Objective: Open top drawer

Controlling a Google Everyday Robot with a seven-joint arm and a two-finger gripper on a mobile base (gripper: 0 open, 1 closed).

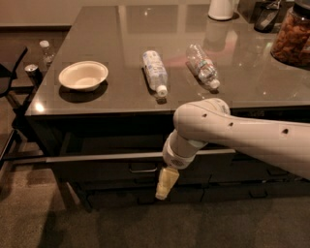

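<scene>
The top drawer [97,170] is a dark front under the glossy table top [116,104], with a small loop handle [143,169] at centre. A thin grey rim [97,158] runs along its top edge, so it stands out a little from the cabinet. My gripper [164,184] hangs from the white arm [232,138] in front of the drawer front. It sits just right of and below the handle, and its cream tip points down and to the left. I cannot tell whether it touches the handle.
On the table lie a white bowl [83,75], two plastic bottles [155,71] [203,67], a snack jar [293,38] and a white container [222,8]. Slimmer dark drawers [121,196] sit below. A can [33,70], a small bottle [45,50] and a chair [9,72] stand at the left.
</scene>
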